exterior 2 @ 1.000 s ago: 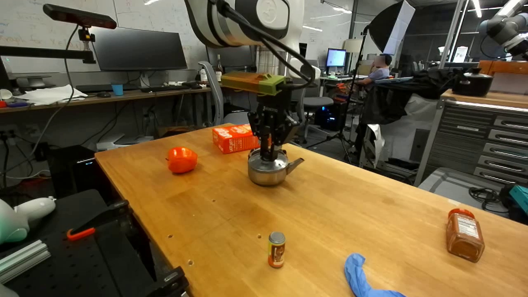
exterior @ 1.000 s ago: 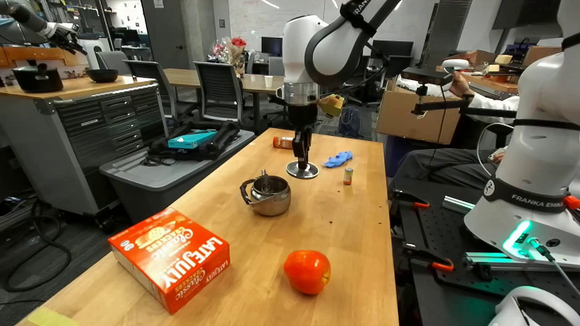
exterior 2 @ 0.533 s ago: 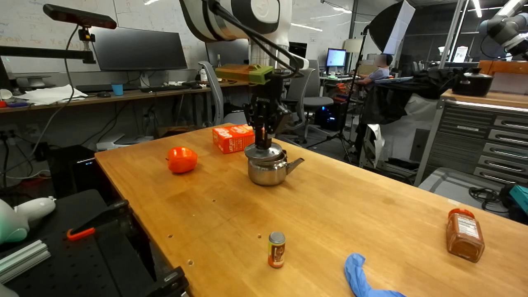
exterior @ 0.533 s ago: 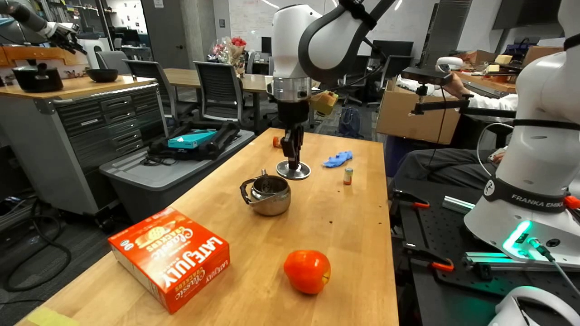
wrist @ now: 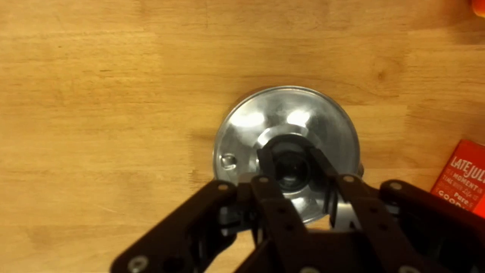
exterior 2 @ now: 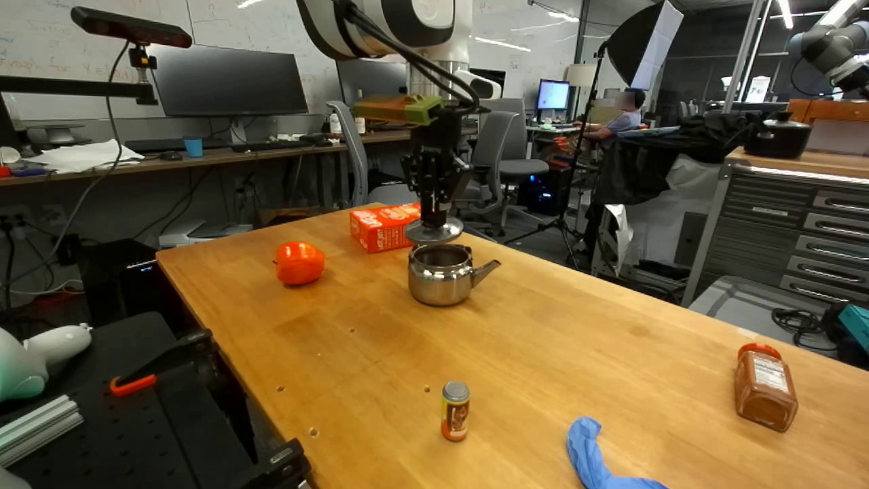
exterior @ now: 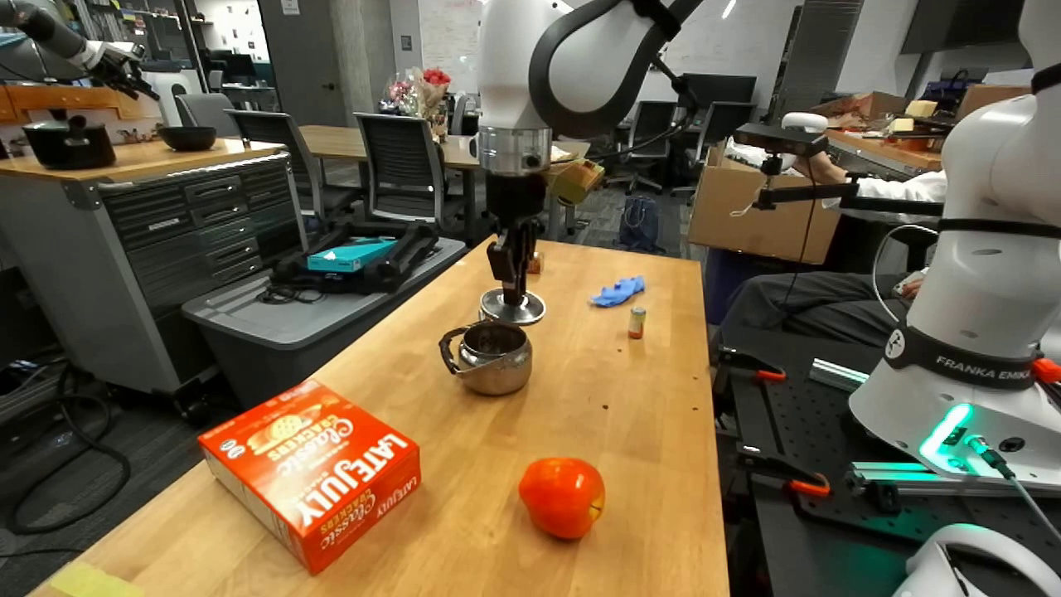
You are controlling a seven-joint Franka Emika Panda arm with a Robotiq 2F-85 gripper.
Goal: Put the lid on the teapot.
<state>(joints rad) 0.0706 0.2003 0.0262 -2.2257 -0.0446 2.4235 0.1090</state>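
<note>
Over the long wooden table point(exterior 2: 366, 353), the white robot arm point(exterior: 506, 75) extends from its base point(exterior: 928, 398) at one side. The red cracker box point(exterior: 311, 468) lies apart from the teapot point(exterior 2: 440, 282) and seems unlikely to interfere. Pointing down, the black gripper point(wrist: 291, 163) has hold of a load just above the pot, which stands upright on the wood, its mouth uncovered. That load is the lid point(exterior 2: 434, 236), hanging in the air and apparently apart from the rim. It looks set slightly toward the base side of the mouth and perhaps tipped a little that way, though the wrist view hides most of the pot beneath it. Lowered from there, one edge would probably land first, leaving the disc crooked or sliding off. Pressing on regardless could shove the pot, which is likely light, or tip it. At the pot's side, the dark handle point(exterior: 448, 352) is another hazard: a drifting lid might snag where it joins the body. Smallest is the knob point(wrist: 291, 172), pinched in the gripper; so small a hold may let the lid swivel if its edge knocks something.
</note>
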